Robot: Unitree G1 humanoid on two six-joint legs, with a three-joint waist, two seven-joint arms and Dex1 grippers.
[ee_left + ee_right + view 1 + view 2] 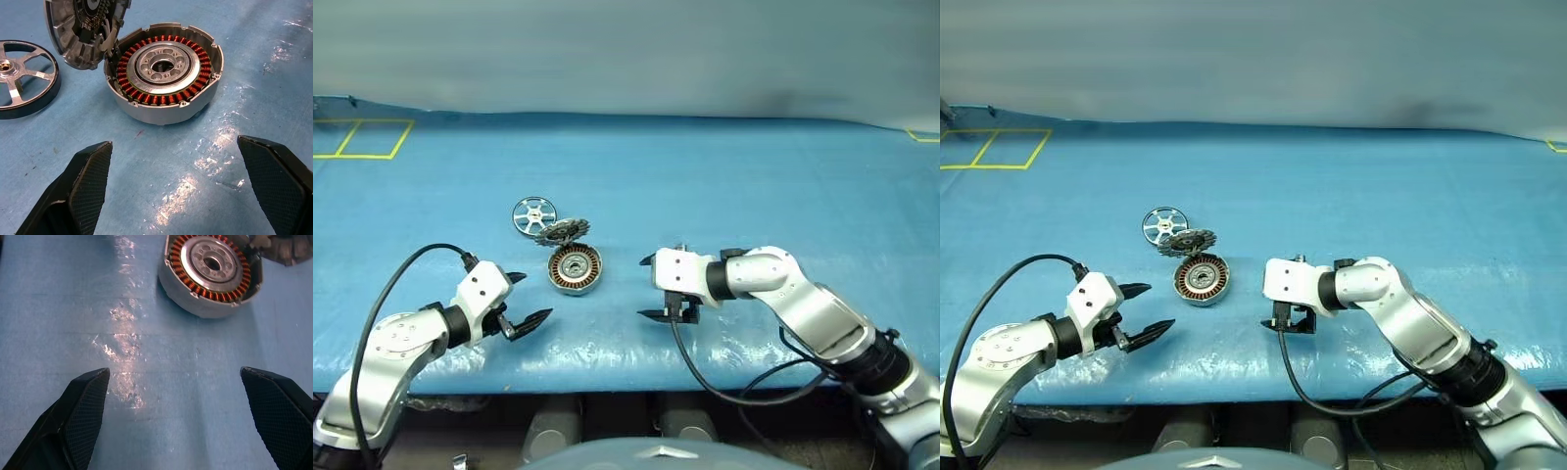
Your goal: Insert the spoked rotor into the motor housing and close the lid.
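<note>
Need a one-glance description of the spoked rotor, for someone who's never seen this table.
On the blue table cover, three metal parts cluster left of centre. The spoked rotor is the farthest left one, lying flat and apart from the motor housing. Shiny silver spokes with open gaps distinguish it from the toothed grey lid beside it.
</note>
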